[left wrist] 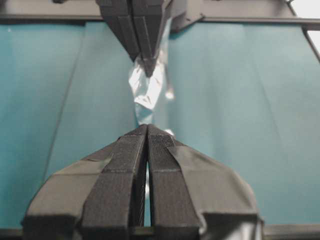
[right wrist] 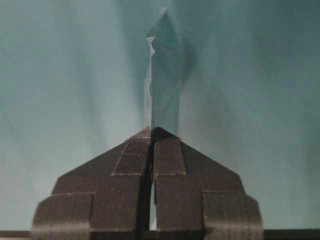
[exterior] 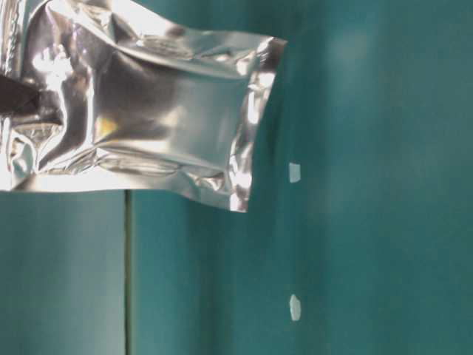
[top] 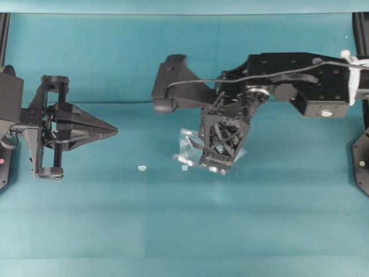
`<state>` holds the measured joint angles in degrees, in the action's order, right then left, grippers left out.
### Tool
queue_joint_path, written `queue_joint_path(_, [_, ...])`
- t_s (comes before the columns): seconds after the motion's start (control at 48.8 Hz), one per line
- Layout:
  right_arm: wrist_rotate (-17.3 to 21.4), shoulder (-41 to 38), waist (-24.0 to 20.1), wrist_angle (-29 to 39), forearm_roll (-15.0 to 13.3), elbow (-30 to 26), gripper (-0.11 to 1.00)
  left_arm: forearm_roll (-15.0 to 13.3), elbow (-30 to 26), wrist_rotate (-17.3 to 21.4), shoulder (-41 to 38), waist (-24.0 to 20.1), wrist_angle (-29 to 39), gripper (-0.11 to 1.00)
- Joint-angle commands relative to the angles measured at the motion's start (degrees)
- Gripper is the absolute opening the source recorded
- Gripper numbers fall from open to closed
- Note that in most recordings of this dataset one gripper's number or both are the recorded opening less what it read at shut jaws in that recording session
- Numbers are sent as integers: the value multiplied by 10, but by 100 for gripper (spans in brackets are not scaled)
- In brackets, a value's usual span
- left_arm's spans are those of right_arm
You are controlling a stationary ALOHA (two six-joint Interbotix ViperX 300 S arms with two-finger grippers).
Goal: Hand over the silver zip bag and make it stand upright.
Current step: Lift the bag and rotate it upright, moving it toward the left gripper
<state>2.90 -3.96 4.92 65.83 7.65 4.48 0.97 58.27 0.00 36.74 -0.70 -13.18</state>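
Right hand (top: pixel 221 167) clamped on the silver zip bag (exterior: pixel 148 111), pinching one edge; in the right wrist view the bag juts straight out past the fingertips, seen edge-on, held clear of the teal desk (top: pixel 173 231). Left hand (top: pixel 112 131) pressed together, holding nothing, well apart from the bag. Bag lies straight ahead of the left hand; a handover looks due next, and the left must part first.

Even bright light, glare on the silver zip bag (exterior: pixel 148 111), dim blurred right-wrist view
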Motion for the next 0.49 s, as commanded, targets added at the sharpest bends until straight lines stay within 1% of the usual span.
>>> queue_joint_path(0.0, [-25, 2, -1, 1, -3, -24, 1, 1, -4, -3, 5, -1, -3, 1])
queue_joint_path(0.246, [-82, -23, -4, 3, -4, -46, 1, 2, 4, -3, 23, -1, -2, 1])
queue_joint_path(0.471, [-103, -60, -13, 6, -5, -85, 1, 2, 7, -4, 28, -2, 10, 1])
